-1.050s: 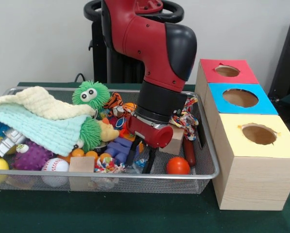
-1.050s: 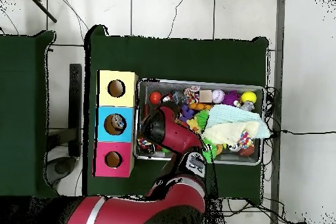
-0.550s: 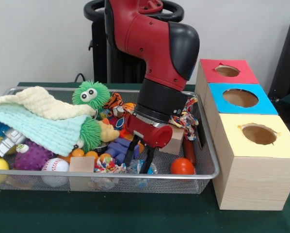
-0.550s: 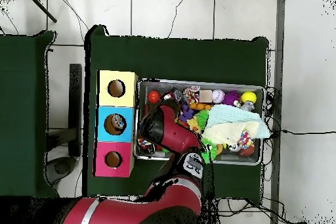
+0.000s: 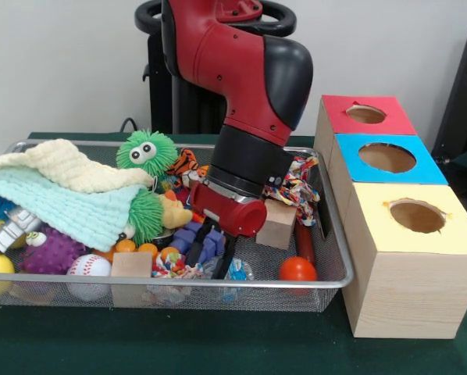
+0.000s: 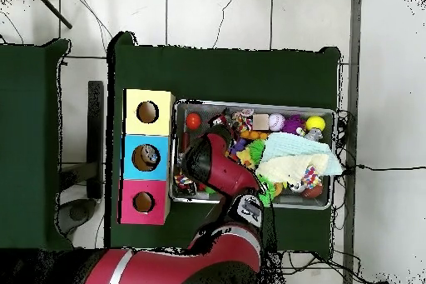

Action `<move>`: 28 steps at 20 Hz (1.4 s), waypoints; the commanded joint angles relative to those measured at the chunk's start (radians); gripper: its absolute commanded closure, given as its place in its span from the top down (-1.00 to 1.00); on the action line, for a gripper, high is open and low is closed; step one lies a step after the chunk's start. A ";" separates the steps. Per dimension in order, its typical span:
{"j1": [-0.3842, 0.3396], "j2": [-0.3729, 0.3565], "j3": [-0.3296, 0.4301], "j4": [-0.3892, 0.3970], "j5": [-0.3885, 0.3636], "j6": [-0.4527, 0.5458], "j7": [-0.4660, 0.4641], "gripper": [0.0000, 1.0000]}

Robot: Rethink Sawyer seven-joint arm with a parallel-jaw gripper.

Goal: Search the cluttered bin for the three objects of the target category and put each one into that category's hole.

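1. The tool [image 5: 212, 251] hangs low in the wire bin [image 5: 336, 269], near its front rim and a little right of the middle. Its dark fingers [image 5: 226, 262] stand apart with nothing clamped between them.
2. The tips sit down among the clutter: a purple block toy [image 5: 194, 238] is touching or just beside the left finger, and a knotted multicolour toy [image 5: 172, 266] and a clear blue-tinted piece [image 5: 237, 270] lie just in front.
3. The target category is not named, so which thing is wanted is a judgement. From where the tool points, the purple block toy or the small bits at the front rim look the likeliest.
4. Candidates nearby: an orange ball [image 5: 297, 269] to the right by the front rim, a wooden cube [image 5: 278, 223] just behind it, and a rope toy [image 5: 297, 187] at the far right of the bin.
5. To do this step well, centre one item between the fingers before closing; the pile is tight, and a neighbour could be pinched along with it.
6. Lift straight up until clear of the rim, since the wire edge could snag a dangling toy.
7. The three boxes stand right of the bin on the green counter [image 5: 218, 344]: yellow box [image 5: 413, 258] nearest, blue box [image 5: 390, 160] in the middle, red box [image 5: 366, 116] farthest. Each hole is open on top.
8. The blanket [image 5: 58, 195] at the left may hide further targets.
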 commanded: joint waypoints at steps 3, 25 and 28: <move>-0.052 0.030 0.097 0.005 -0.017 -0.078 0.232 1.00; -0.101 0.125 0.127 -0.092 -0.098 0.199 0.025 1.00; -0.099 0.120 0.118 -0.091 -0.105 0.207 0.036 1.00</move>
